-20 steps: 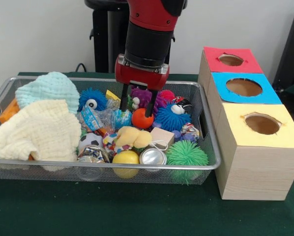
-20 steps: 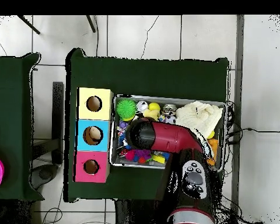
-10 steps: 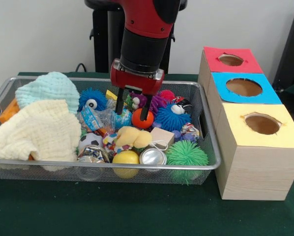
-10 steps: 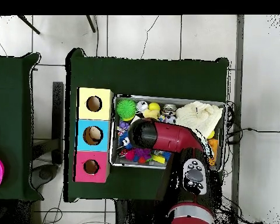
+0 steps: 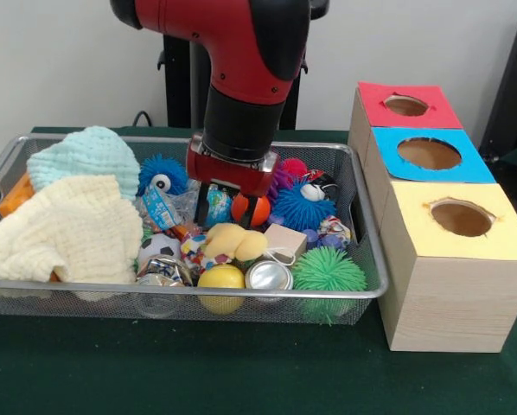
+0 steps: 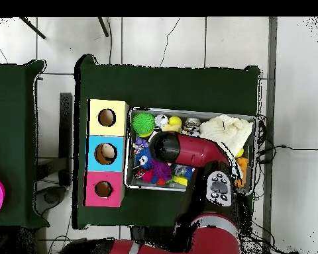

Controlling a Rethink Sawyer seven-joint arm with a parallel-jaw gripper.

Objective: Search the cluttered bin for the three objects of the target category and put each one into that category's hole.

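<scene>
Fingers of my gripper (image 5: 229, 213) are standing spread apart, dipping into the clutter in the wire bin (image 5: 362, 259), pinching nothing I can see. One finger is sitting beside the orange ball (image 5: 245, 207), the other by a crinkly wrapper (image 5: 213, 206). Yellow plush (image 5: 232, 240) is lying just in front. Boxes with red hole (image 5: 405, 105), blue hole (image 5: 429, 153) and yellow hole (image 5: 461, 217) are standing beside the bin.

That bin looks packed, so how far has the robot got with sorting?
Nothing looks done yet: from the front, the red, blue and yellow holes show no toys. In hand: the end effector is down among the clutter in the bin, fingers open either side of a blue ball, not lifting it. Left: grasping, carrying to a hole, then presumably two more.
</scene>
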